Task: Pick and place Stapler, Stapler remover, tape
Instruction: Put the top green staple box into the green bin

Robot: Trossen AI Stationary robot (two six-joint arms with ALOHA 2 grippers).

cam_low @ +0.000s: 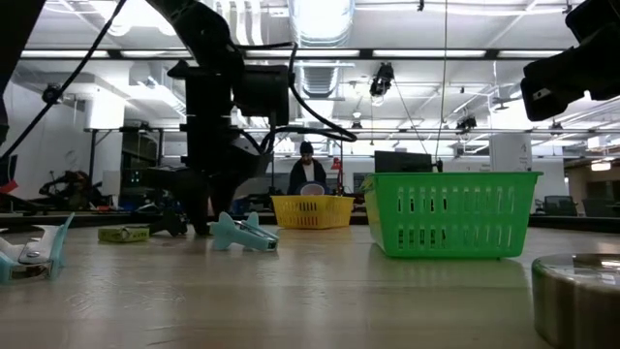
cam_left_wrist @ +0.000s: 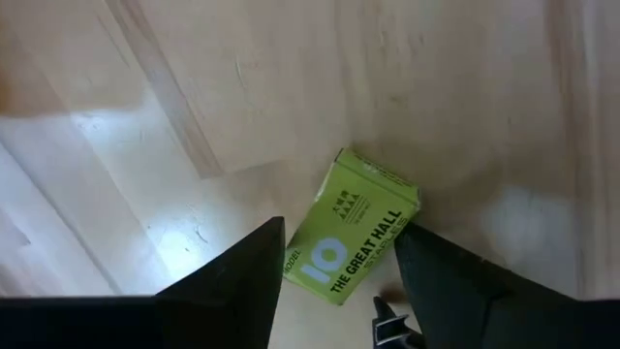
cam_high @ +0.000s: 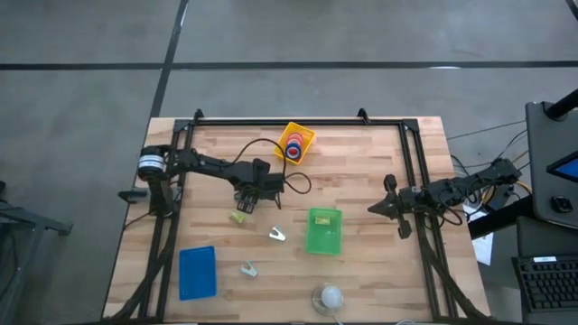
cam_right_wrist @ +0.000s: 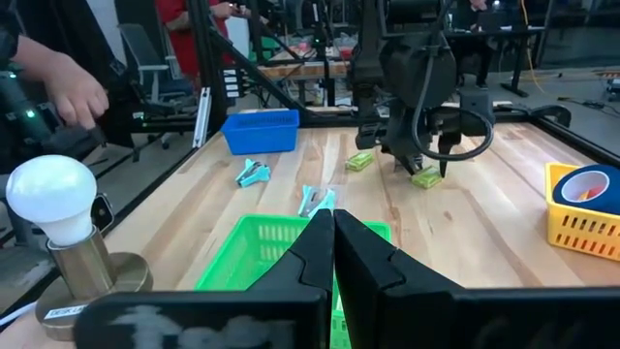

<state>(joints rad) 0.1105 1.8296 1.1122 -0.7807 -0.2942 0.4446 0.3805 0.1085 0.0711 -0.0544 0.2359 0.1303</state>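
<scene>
left gripper (cam_high: 246, 202): hung open right over a small green box (cam_left_wrist: 351, 229) – not touching it
right gripper (cam_high: 374, 208): parked at the table's right side, fingers shut
tape (cam_high: 293, 146): rolls sat in the yellow bin (cam_high: 305, 135) – far edge

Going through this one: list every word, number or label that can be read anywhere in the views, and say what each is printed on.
"10" and "THE GREAT HALL": on the small green box lying on the table between the open fingers of the left gripper.
Smaller print above those words on the same box: too small to read.
Label on the metal base of the white bulb: blurred, unreadable.
Nothing else legible in any view.
</scene>
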